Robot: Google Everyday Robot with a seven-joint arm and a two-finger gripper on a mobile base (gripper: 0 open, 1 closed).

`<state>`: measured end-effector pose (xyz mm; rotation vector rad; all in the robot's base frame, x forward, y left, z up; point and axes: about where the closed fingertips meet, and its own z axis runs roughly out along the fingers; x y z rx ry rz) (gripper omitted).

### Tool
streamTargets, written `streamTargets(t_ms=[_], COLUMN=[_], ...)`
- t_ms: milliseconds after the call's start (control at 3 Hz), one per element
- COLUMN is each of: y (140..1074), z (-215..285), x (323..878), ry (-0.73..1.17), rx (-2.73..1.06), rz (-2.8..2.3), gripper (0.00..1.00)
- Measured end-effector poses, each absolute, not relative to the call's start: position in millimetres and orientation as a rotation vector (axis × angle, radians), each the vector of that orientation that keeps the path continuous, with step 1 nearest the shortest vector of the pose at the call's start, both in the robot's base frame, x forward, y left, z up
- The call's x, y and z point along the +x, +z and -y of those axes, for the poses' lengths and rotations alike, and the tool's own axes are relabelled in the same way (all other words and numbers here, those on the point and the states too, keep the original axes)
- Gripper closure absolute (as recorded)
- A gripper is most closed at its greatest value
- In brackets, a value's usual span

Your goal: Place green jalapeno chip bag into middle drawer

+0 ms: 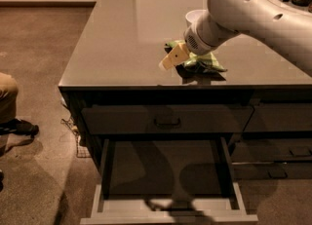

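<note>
The green jalapeno chip bag [204, 62] lies on the dark countertop [122, 48], near its front edge and right of the middle. My gripper [173, 57] is at the bag's left end, low over the counter, with its tan tip pointing left. The white arm [253, 9] reaches in from the upper right and hides part of the bag. The middle drawer [99, 200] is pulled out below the counter, with light grey walls and a dark floor, and nothing shows inside it.
A white bowl [194, 16] stands on the counter behind the bag, partly behind the arm. A closed dark drawer front with a loop handle [167, 121] sits above the pulled-out drawer. Narrower dark drawers [280, 121] are at the right. A person's leg [7, 97] and shoe [19, 127] are at the left.
</note>
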<state>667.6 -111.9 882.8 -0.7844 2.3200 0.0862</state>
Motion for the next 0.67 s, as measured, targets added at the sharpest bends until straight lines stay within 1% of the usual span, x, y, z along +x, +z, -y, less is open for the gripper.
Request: streamTargets(t_ms=[333,667], y=[871,853], z=[117,115], x=[676,686], ry=[0.127,0.178], rx=[-0.769,-0.776], rz=[-2.333,-2.358], gripper=[0.0,0.17])
